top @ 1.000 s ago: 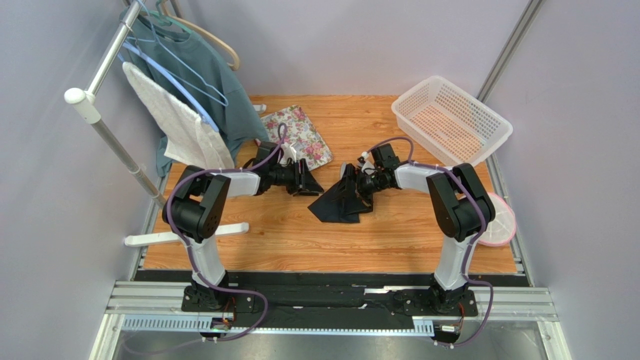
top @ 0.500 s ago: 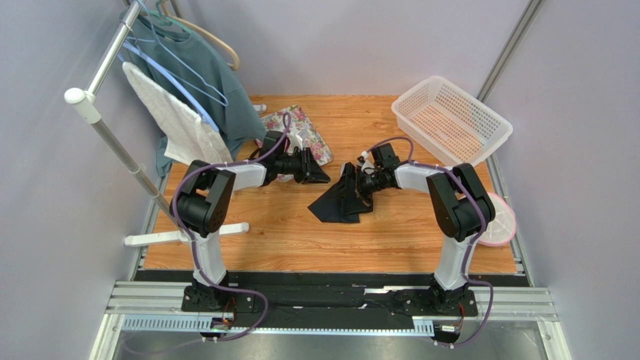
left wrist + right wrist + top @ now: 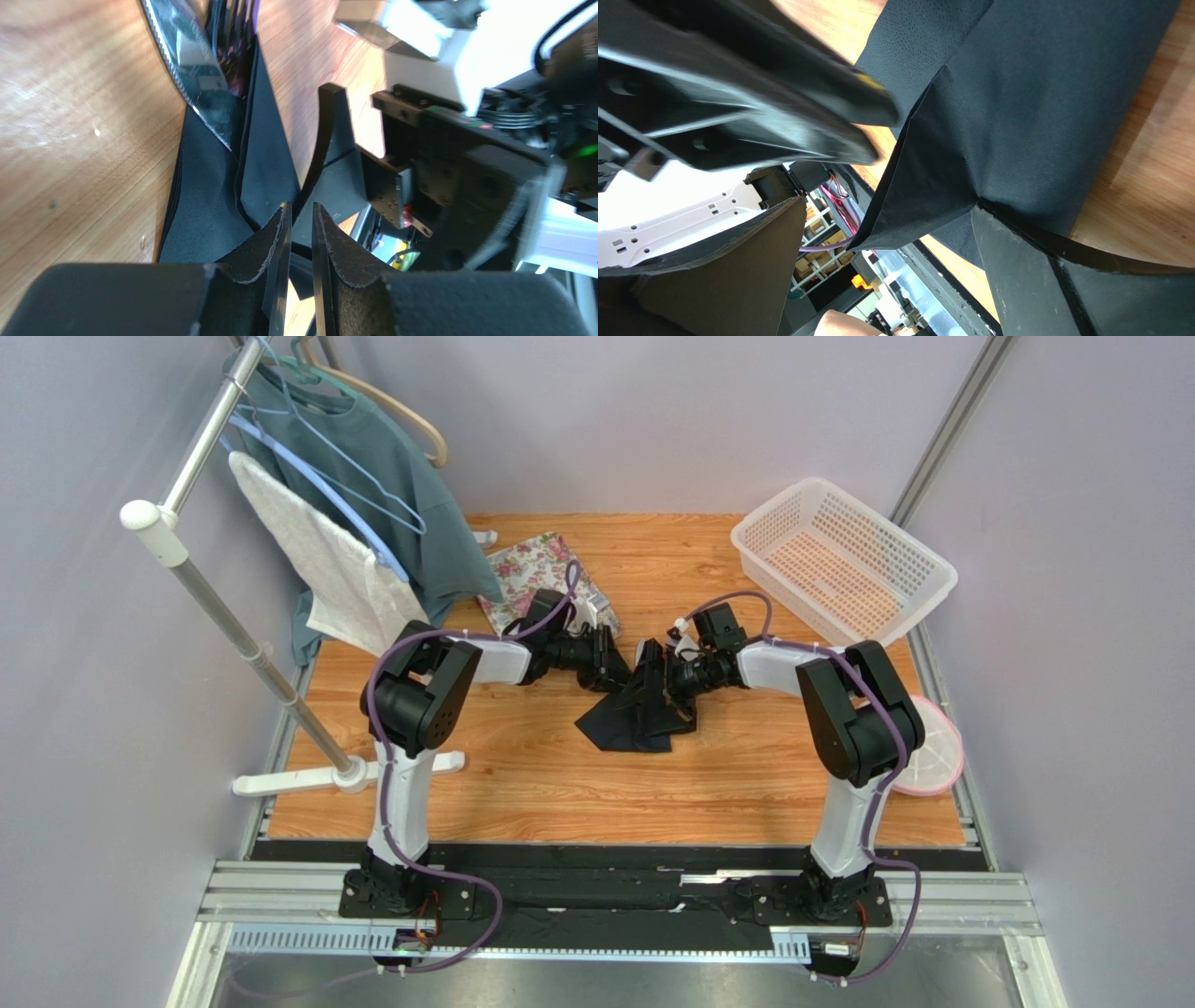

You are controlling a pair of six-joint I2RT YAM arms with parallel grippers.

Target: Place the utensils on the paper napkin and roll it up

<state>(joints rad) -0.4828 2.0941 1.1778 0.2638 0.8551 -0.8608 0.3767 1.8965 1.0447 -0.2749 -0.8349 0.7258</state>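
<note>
**Top view:** the black paper napkin (image 3: 634,723) is seen rumpled at mid-table on the wooden table (image 3: 561,784), with one part raised. It is flanked by the left gripper (image 3: 613,667) at its left edge and the right gripper (image 3: 671,682) at its far right corner. A floral tray (image 3: 540,567) is noted beyond the left arm. A white mesh basket (image 3: 842,560) is noted at the far right.

**Left wrist view:** the fingers are set almost together, with only a thin slit between them. Whether paper is caught there cannot be told. A serrated pale knife (image 3: 193,70) and a purple fork (image 3: 235,38) are laid side by side, their ends overlapping the napkin's folds.

**Right wrist view:** the jaws are spread wide, and a raised napkin fold is framed between them. One finger is touched by the paper.
</note>
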